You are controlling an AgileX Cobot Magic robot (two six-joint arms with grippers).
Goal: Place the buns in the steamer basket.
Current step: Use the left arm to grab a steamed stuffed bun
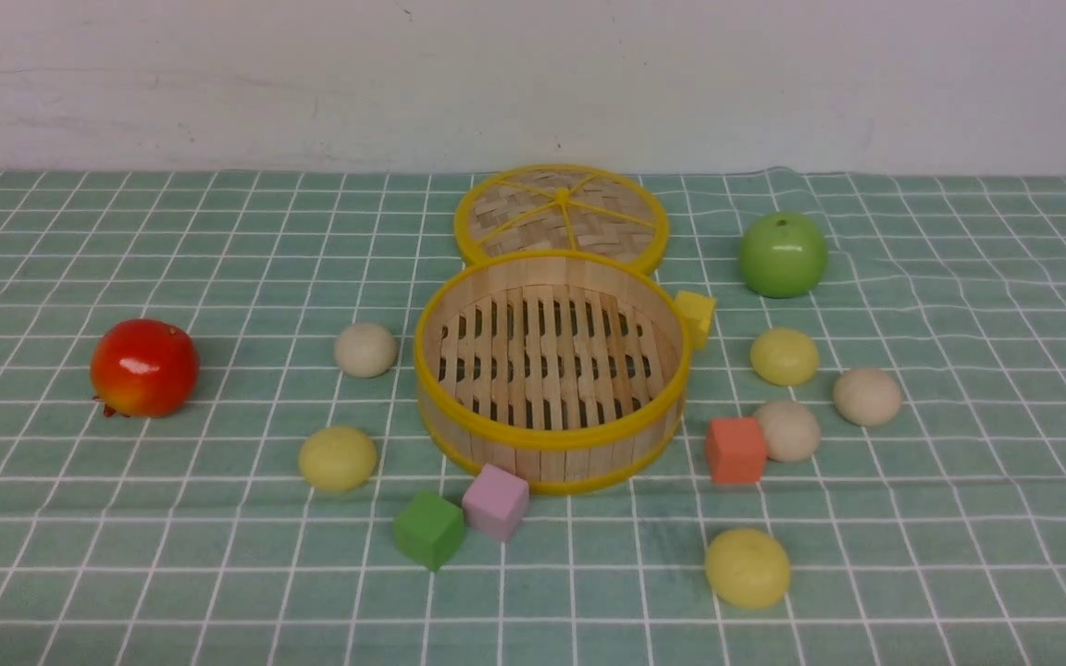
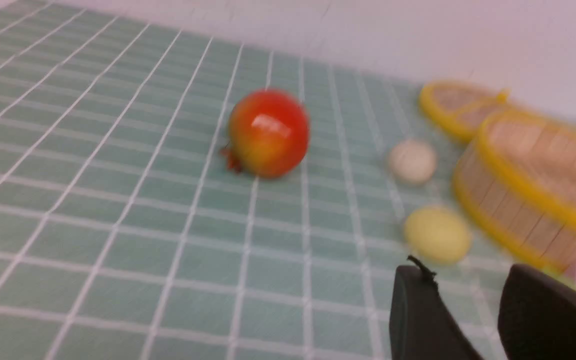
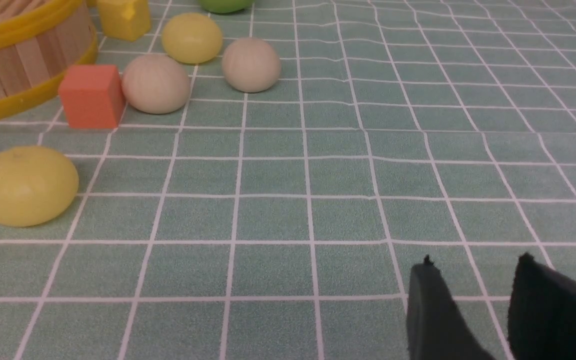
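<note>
The steamer basket [image 1: 542,458] stands empty mid-table, its wall also showing in the left wrist view [image 2: 513,210]. Two buns lie left of it, cream [image 1: 365,350] and yellow [image 1: 337,458]. To its right are a yellow bun [image 1: 784,356] and two cream ones [image 1: 867,396] [image 1: 787,430], with another yellow bun [image 1: 747,567] in front. My left gripper [image 2: 465,270] is open and empty, well away from the yellow bun [image 2: 437,235]. My right gripper [image 3: 475,262] is open over bare cloth, well away from the near yellow bun [image 3: 25,185]. Neither gripper shows in the front view.
The woven lid [image 1: 561,217] lies behind the basket. A green apple [image 1: 783,254] sits back right, a red fruit [image 1: 144,367] far left. Cubes lie round the basket: yellow [image 1: 696,316], orange [image 1: 735,450] touching a cream bun, pink [image 1: 495,501], green [image 1: 428,529].
</note>
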